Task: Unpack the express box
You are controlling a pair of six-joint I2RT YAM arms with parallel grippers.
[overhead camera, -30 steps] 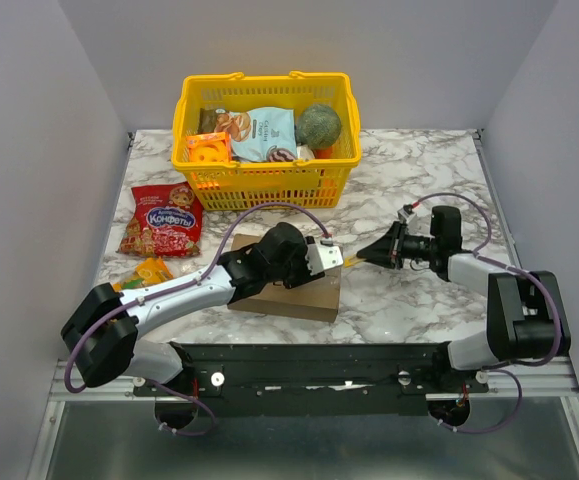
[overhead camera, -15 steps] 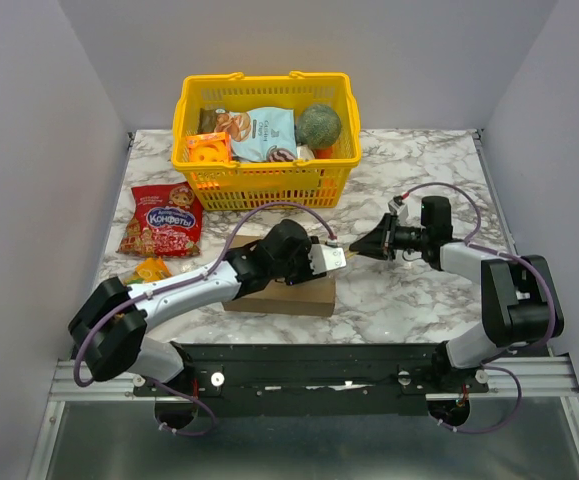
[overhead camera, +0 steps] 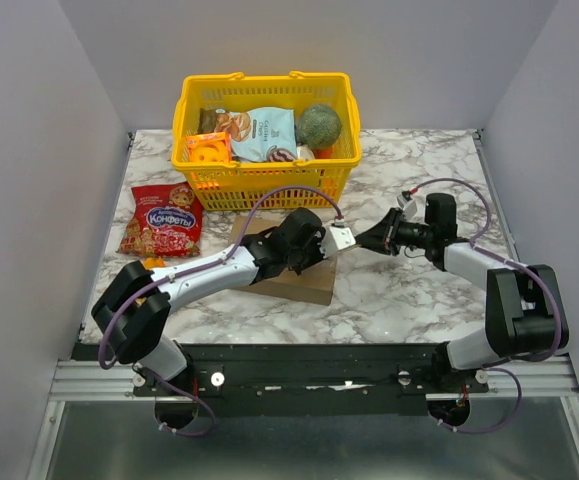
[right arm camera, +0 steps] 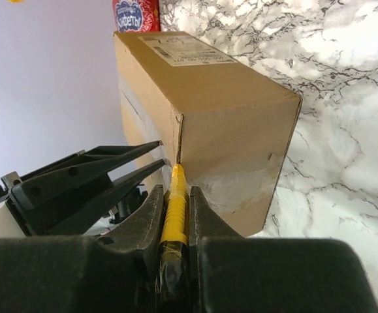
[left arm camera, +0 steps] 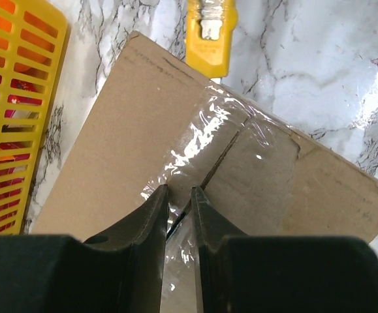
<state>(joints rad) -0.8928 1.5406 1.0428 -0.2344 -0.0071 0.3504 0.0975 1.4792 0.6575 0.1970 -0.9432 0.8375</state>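
The express box (overhead camera: 304, 285) lies on the marble table (overhead camera: 419, 180), plain brown cardboard, long and sharp-edged. Its glossy clear tape (left arm camera: 208, 143) wrinkles over the flap seam. A white printed label (right arm camera: 179, 49) sits flat on one broad face.

Behind the box stands the yellow basket (overhead camera: 269, 185), slotted plastic with two handles. It holds a pale blue snack bag (overhead camera: 264, 130), a round green thing (overhead camera: 319, 125) and a small orange carton (overhead camera: 209, 150). To the box's left, well apart from it, lies a shiny red candy bag (overhead camera: 161, 220).

The left arm stretches across the top of the box and covers much of it from above. Its purple cable (overhead camera: 289, 195) arches between the box and the basket. The left gripper (left arm camera: 179, 189) hovers at the box's taped seam. Its dark tapered fingers (left arm camera: 153, 215) stand only a narrow slit apart. Whether they pinch the tape film I cannot tell.

At the box's right end, the right gripper (right arm camera: 173, 189) is clamped on a yellow box cutter (right arm camera: 173, 208), a slim plastic bar. The cutter's front end lies against the box's top edge, just beside the left gripper's fingertips. The marble to the right of the box is white with grey veins and throws back the light.
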